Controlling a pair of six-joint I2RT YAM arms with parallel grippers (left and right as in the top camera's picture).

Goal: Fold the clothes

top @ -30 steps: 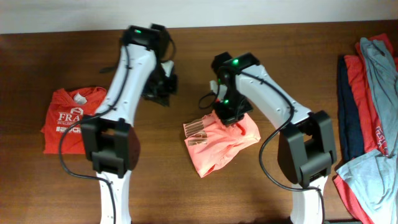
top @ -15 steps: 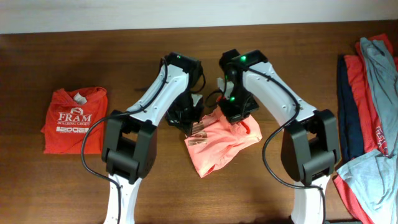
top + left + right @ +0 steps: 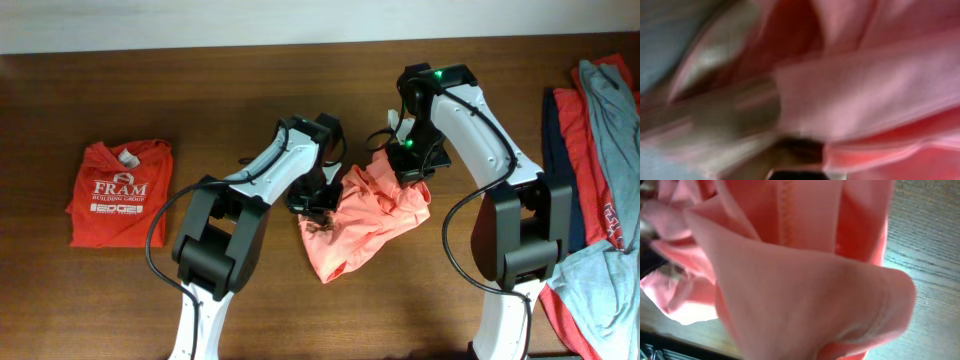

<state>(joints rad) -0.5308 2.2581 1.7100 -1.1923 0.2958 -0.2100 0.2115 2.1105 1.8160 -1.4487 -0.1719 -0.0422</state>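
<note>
Between the two grippers the salmon-pink shirt (image 3: 362,225) lies crumpled on the table (image 3: 200,90). Its upper edge bunches up into the right gripper (image 3: 408,163), which grips it. The fingers are buried in cloth, and that wrist's camera shows only draped pink folds with a strip of wood beside them. The left gripper (image 3: 316,197) presses against the shirt's left edge. Its wrist view is a pink blur, so I cannot tell whether it is parted or closed. Well beyond the right gripper, a pile of shirts (image 3: 598,120) is cut off by the frame. Far outside the left gripper lies a red FRAM shirt (image 3: 120,190).
</note>
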